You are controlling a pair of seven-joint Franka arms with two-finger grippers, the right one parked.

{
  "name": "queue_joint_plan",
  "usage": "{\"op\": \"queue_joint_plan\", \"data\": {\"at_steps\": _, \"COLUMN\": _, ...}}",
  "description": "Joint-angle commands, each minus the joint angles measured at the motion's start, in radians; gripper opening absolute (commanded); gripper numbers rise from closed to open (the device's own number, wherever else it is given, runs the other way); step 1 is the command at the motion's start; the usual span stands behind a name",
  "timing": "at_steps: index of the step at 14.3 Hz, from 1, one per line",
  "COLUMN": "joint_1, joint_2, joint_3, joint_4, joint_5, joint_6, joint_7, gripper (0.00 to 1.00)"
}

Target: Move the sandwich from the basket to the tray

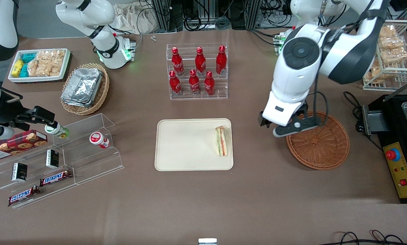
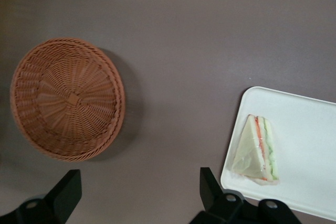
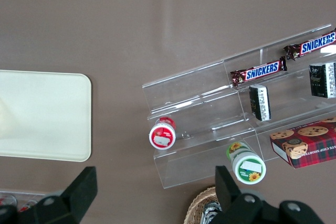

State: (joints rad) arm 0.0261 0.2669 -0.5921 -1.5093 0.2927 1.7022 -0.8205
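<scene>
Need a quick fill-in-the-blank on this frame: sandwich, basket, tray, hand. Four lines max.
1. The sandwich lies on the ____.
2. The basket holds ____.
3. The hand hangs open, gripping ____.
4. The hand is over the table between the tray and the ____.

Missing words: tray; nothing; nothing; basket

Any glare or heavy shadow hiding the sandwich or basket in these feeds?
Front view: even light, the sandwich on the tray is clear; the hand, open, overlaps the basket rim. Left wrist view: basket casts a soft shadow, no glare on the wrap.
</scene>
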Motion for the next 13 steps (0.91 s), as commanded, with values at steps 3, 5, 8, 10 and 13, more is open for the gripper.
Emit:
{"op": "queue_joint_plan", "data": {"at_steps": 3, "joint_1": 0.089, "joint_2": -0.110, "joint_3": 0.061, "joint_4": -0.058, "joint_5": -0.084, "joint_6": -0.041, "joint_7": 0.220, "gripper": 1.00}}
{"op": "queue_joint_plan", "data": {"at_steps": 5, "joint_1": 0.077, "joint_2": -0.136, "joint_3": 0.208, "joint_4": -0.087, "joint_5": -0.191, "joint_6": -0.029, "joint_7": 0.383, "gripper": 1.00}}
{"op": "queue_joint_plan", "data": {"at_steps": 8, "joint_1": 0.040, "joint_2": -0.172, "joint_3": 0.356, "joint_4": -0.141, "joint_5": -0.234, "joint_6": -0.013, "joint_7": 0.530, "gripper": 1.00}}
{"op": "queue_joint_plan", "data": {"at_steps": 10, "joint_1": 0.020, "joint_2": -0.193, "joint_3": 0.417, "joint_4": -0.152, "joint_5": -0.236, "joint_6": -0.022, "joint_7": 0.555, "gripper": 1.00}}
{"op": "queue_joint_plan", "data": {"at_steps": 13, "joint_1": 0.015, "joint_2": -0.192, "joint_3": 0.497, "joint_4": -0.138, "joint_5": -0.236, "joint_6": -0.021, "joint_7": 0.762, "gripper": 1.00}}
